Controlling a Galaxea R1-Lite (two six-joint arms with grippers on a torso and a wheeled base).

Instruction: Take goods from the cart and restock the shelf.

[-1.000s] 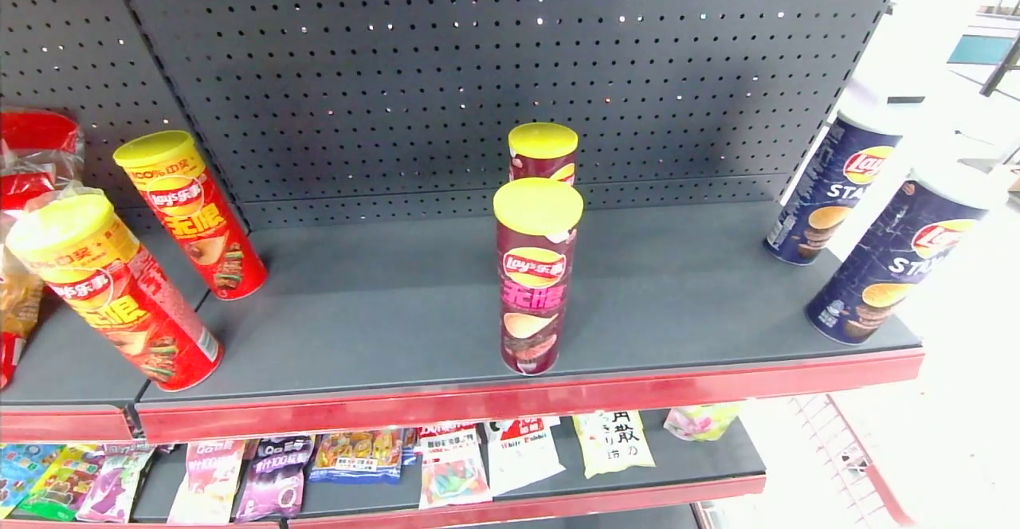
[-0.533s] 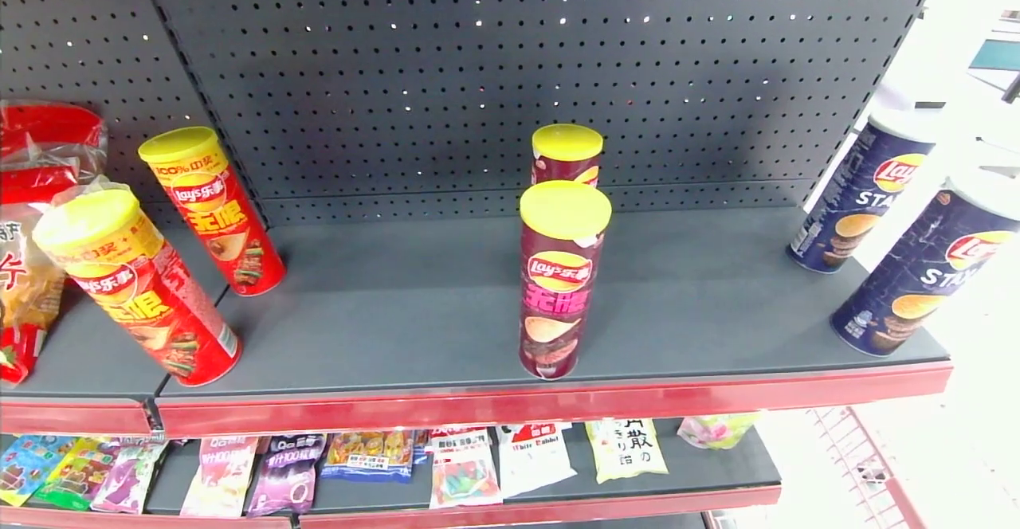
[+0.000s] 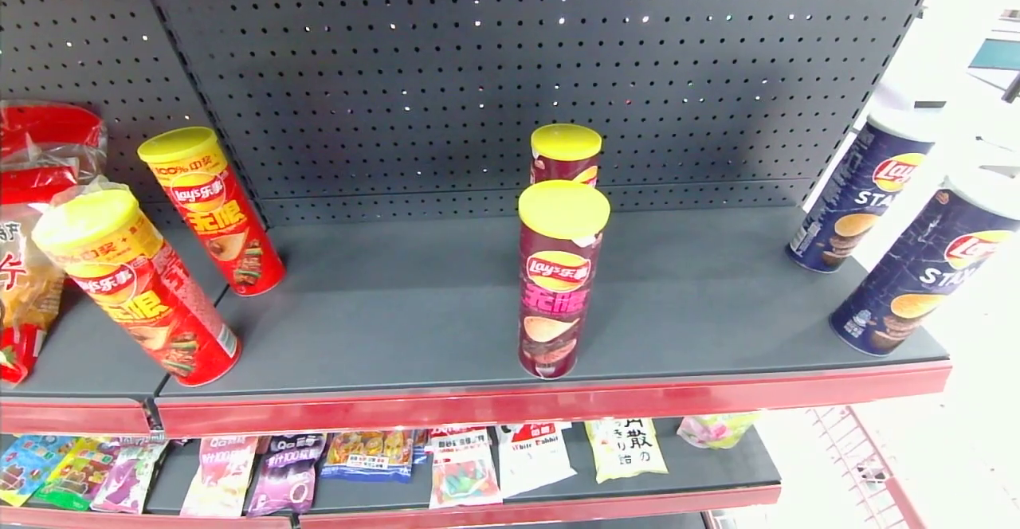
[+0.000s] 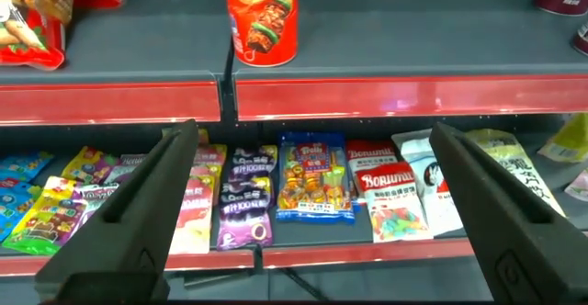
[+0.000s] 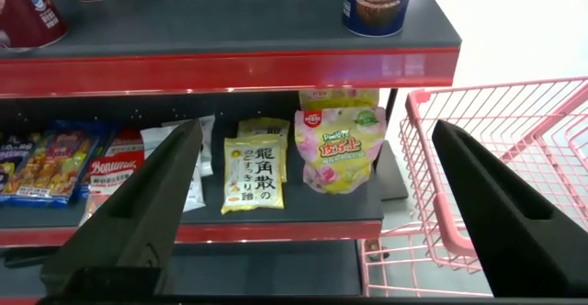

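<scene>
Left claw point(image 4: 308, 186) and right claw point(image 5: 312, 181) both gape wide and hold nothing, low before the shelf point(image 3: 558, 397). Right of the right claw stands the cart point(image 5: 496, 86); what goods it holds I cannot tell. I judge the step to be fetching: next comes a turn right and a reach into the cart. The shelf carries two red cans point(image 3: 211, 210), two maroon cans point(image 3: 558, 274), two navy cans point(image 3: 916, 266); the bags point(image 3: 462, 465) below overlap too much to count
</scene>
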